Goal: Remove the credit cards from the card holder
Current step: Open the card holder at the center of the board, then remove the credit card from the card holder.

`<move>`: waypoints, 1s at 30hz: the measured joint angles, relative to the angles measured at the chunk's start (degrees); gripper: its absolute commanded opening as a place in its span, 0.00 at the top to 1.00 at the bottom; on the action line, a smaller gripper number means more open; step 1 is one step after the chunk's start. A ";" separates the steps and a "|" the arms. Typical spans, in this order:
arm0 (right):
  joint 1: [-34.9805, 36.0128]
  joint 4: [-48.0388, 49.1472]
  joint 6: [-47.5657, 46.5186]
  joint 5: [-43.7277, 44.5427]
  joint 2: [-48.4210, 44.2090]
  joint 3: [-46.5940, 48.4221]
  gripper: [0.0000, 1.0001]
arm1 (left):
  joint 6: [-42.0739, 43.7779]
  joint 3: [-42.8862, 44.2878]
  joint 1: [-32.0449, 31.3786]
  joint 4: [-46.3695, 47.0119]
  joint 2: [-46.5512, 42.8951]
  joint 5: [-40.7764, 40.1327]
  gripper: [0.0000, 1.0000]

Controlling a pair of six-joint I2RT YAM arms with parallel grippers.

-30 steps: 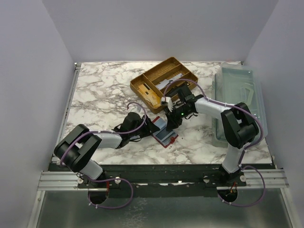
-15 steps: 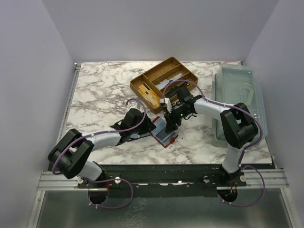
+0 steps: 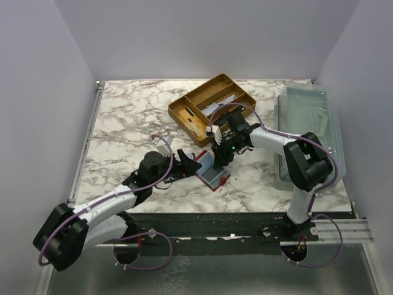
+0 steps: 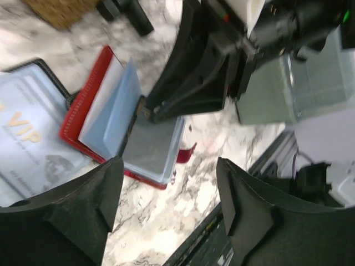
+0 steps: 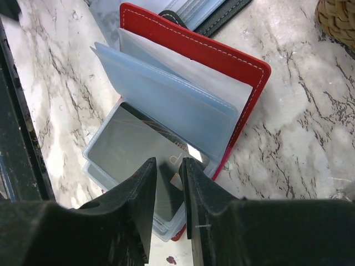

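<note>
The red card holder [image 3: 214, 178] [image 5: 247, 64] lies open near the table's front edge, its clear sleeves fanned up [image 4: 113, 113]. A grey credit card [image 5: 130, 147] sits in the lower sleeve. A pale blue VIP credit card [image 4: 28, 136] lies flat just left of the holder, on something dark-edged. My right gripper [image 5: 169, 166] [image 3: 221, 157] points down onto the sleeved card, its jaws a narrow gap apart with nothing between them. My left gripper [image 4: 166, 213] [image 3: 189, 163] hovers left of the holder, open wide and empty.
A gold woven tray [image 3: 212, 106] with compartments stands behind the holder. A clear plastic bin [image 3: 310, 132] runs along the right side. The table's front edge and metal rail [image 4: 222, 244] lie close below the holder.
My left gripper has risen beside the holder, and its jaws have opened wider. The right gripper has stayed over the holder.
</note>
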 measured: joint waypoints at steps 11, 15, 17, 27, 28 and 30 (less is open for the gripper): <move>-0.37 -0.42 0.50 -1.90 0.50 0.55 0.67 | 5.20 9.09 -7.37 0.74 23.45 4.85 0.49; -1.14 -0.90 1.05 -3.54 0.50 0.59 0.65 | 6.67 10.73 -7.52 0.07 26.21 1.38 0.51; -1.84 -1.22 1.33 -4.44 0.42 0.59 0.63 | 6.88 11.06 -7.50 -0.09 27.30 -0.33 0.54; -5.92 -0.04 6.97 -8.17 -3.45 0.28 0.55 | 1.44 9.81 -7.37 3.80 32.02 -4.42 0.88; -5.90 0.20 7.78 -7.85 -3.45 0.24 0.55 | 0.22 9.27 -7.37 4.42 32.00 -5.03 0.89; -5.95 0.35 9.11 -7.02 -3.43 0.15 0.54 | -2.93 8.04 -7.43 5.92 31.95 -6.34 0.93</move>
